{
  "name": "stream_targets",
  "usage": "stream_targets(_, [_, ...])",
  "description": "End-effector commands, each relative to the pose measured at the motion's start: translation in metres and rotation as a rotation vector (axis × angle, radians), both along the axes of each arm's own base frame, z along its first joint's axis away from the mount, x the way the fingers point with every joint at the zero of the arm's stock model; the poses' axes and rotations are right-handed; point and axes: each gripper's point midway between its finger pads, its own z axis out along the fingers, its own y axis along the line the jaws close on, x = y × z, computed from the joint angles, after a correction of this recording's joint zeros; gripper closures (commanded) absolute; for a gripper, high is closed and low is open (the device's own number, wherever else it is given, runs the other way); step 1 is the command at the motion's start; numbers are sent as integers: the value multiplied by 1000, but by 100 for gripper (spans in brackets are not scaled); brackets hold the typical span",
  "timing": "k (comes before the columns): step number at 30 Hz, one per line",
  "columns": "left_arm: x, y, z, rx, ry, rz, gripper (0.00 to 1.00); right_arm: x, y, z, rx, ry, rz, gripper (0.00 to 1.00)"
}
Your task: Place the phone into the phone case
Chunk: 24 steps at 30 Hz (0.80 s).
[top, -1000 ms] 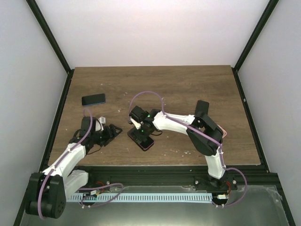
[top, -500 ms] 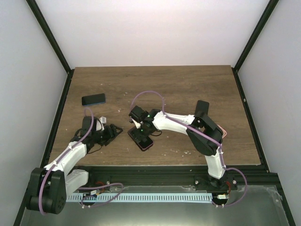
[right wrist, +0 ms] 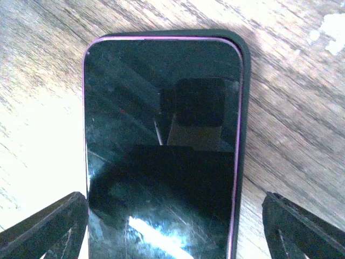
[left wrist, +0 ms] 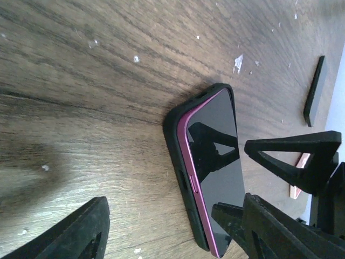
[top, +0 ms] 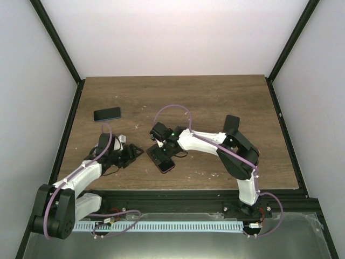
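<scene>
Phone (right wrist: 161, 135), lying on the phone case (left wrist: 171, 137), runs lengthwise under my right gripper's (top: 161, 147) spread, empty jaws; my left gripper (top: 132, 155) hangs open beside the phone.

No legible text or markings anywhere

Spread left fingers (left wrist: 70, 232), spread right fingers (right wrist: 48, 226), both low

Phone (right wrist: 161, 145): one end cut off at the right wrist view's bottom edge. Overhead, the right gripper (top: 160, 149) hides part of it.
</scene>
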Motion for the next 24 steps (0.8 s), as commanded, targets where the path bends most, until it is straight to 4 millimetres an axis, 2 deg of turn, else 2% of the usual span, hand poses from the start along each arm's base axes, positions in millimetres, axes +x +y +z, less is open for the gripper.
stream_targets(1, [5, -9, 6, -6, -25, -25, 33, 0, -5, 17, 35, -35, -23, 12])
stream_targets(5, [8, -14, 4, 1, -26, -34, 39, 1, -12, 20, 74, -27, -39, 19])
stream_targets(8, [11, -17, -1, 2, -13, -39, 46, 1, -15, 17, 91, -20, -46, 20])
stream_targets(14, [17, -24, -5, -9, -5, -50, 50, -1, -17, 13, 188, 36, -51, 25])
stream_targets(17, [17, -26, -9, -10, 11, -54, 51, -2, -19, 8, 212, 61, -61, 33])
stream_targets(24, [14, -29, -16, -14, 27, -58, 54, -16, -17, -2, 272, 135, -83, 59])
